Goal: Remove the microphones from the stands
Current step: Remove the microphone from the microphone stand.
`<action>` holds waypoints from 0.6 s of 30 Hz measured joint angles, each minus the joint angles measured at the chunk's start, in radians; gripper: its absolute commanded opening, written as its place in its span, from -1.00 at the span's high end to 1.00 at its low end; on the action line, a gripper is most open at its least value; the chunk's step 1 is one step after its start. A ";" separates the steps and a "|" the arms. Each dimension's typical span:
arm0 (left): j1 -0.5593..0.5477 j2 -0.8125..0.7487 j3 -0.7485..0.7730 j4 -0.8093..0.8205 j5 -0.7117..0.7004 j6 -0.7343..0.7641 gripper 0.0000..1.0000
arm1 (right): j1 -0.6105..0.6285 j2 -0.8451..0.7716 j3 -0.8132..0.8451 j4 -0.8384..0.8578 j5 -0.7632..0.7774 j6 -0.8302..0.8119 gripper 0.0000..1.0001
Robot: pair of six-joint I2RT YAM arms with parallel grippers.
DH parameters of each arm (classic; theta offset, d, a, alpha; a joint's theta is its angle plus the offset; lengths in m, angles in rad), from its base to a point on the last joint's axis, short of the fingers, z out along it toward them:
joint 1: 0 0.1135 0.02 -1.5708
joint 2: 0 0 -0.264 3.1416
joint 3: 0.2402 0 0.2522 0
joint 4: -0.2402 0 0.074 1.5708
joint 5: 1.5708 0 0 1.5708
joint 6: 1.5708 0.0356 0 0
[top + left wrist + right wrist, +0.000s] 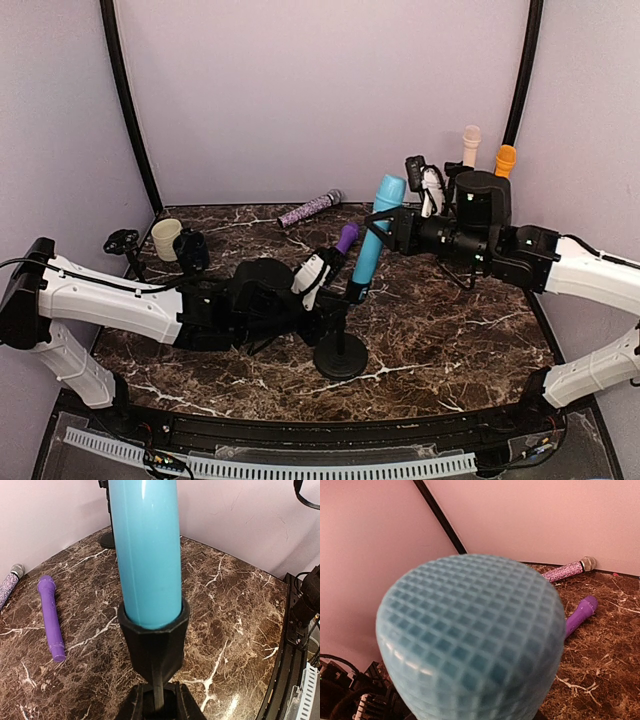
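The blue microphone (374, 238) stands tilted in the black stand (341, 352), its lower end seated in the stand's clip (154, 639). My left gripper (333, 312) is shut on the stand's thin stem just under the clip, and in the left wrist view the stem runs down between its fingertips (159, 706). My right gripper (386, 222) is closed round the upper body of the microphone. The microphone's mesh head (470, 640) fills the right wrist view and hides that gripper's fingers.
A purple microphone (346, 238) and a glittery purple one (310, 209) lie on the marble table behind the stand. A cream cup (166, 238) and a small black stand (122, 243) sit at the far left. Stands with a cream microphone (470, 145) and an orange microphone (505, 160) are at the back right.
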 measured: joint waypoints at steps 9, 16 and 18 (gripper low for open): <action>0.000 0.000 0.000 -0.002 -0.004 0.000 0.79 | -0.006 -0.045 0.002 0.064 0.017 -0.005 0.87; 0.000 0.003 0.006 -0.008 -0.004 0.001 0.74 | -0.009 -0.165 0.002 0.087 0.103 -0.029 0.85; 0.000 0.007 0.012 -0.012 -0.004 0.001 0.67 | -0.009 -0.189 0.002 0.074 0.147 -0.039 0.85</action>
